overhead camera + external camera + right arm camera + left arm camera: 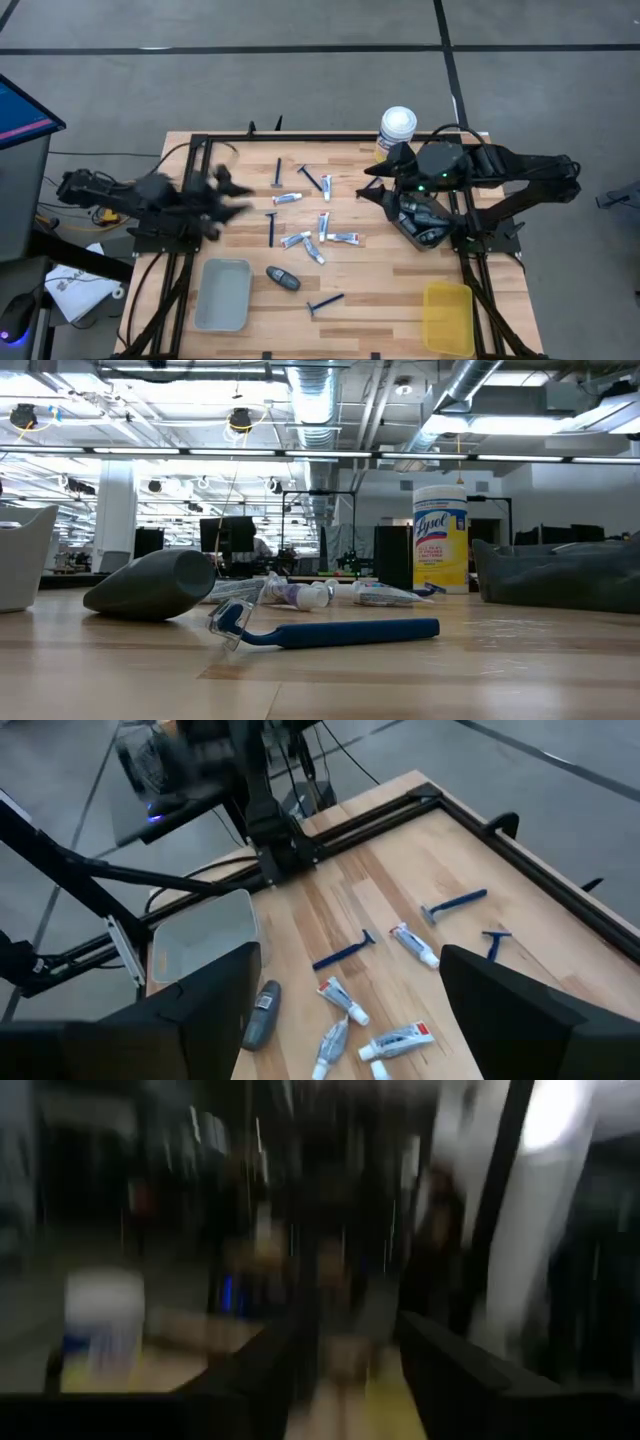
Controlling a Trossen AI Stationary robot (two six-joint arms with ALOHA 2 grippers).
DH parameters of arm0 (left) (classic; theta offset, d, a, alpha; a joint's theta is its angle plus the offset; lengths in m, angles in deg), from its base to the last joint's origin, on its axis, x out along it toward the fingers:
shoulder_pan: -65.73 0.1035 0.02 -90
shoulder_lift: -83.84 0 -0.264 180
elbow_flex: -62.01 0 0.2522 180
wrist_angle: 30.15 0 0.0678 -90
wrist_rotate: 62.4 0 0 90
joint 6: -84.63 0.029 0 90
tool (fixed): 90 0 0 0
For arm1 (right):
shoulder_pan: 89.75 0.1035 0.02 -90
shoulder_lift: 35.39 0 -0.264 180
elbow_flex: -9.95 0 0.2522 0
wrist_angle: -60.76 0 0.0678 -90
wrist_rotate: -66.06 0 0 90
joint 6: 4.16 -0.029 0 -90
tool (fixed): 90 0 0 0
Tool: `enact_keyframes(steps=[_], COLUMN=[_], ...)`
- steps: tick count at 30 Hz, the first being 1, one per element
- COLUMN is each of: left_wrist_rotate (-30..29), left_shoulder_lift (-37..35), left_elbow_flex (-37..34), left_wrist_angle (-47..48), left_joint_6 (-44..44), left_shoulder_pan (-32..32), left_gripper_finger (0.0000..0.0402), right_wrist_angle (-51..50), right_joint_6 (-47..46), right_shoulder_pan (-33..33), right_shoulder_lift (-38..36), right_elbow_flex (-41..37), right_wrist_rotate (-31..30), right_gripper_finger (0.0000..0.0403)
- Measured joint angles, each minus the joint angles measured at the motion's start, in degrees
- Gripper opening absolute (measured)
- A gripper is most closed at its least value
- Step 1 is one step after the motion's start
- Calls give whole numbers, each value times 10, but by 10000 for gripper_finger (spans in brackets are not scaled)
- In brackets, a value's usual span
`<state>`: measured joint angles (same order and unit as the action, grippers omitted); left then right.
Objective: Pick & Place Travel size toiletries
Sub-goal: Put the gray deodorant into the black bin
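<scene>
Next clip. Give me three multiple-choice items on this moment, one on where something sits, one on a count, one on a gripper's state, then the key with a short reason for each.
1. Where does the grey tray sit in the high view?
A. near the front edge, on the left arm's side
B. by the canister
C. under the right gripper

2. How many blue razors lie on the table in the high view?
A. two
B. five
C. seven

3. How are the right gripper fingers set?
A. shut on a tube
B. shut on nothing
C. open, holding nothing

Key:
1 A: the tray is at the table's lower left, across from the yellow tray.
2 B: razors show at and.
3 C: the right wrist view shows the two fingers wide apart with only bare table and toiletries far beyond them.
</scene>
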<state>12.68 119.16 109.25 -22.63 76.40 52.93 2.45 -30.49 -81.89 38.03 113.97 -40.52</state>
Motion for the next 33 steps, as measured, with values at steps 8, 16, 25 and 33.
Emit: enact_keyframes(steps=[8,16,25,33], left_wrist_rotate=[139,221,225,234], left_shoulder_lift=[137,295,470,577], left_elbow_flex=[16,5,32,88], left_wrist_angle=[220,164,83,82], left_joint_6=[-29,80,73,81], left_shoulder_pan=[-1,-50,-66,-64], left_gripper_finger=[319,323,320,320], right_wrist_angle=[-24,-34,-54,-70], right_joint_6=[7,14,25,45], right_shoulder_pan=[0,0,4,8], right_shoulder_lift=[-4,-4,-4,-4], right_elbow_flex=[0,0,0,0], right_wrist_rotate=[5,20,48,48], right_gripper_finger=[301,301,301,301])
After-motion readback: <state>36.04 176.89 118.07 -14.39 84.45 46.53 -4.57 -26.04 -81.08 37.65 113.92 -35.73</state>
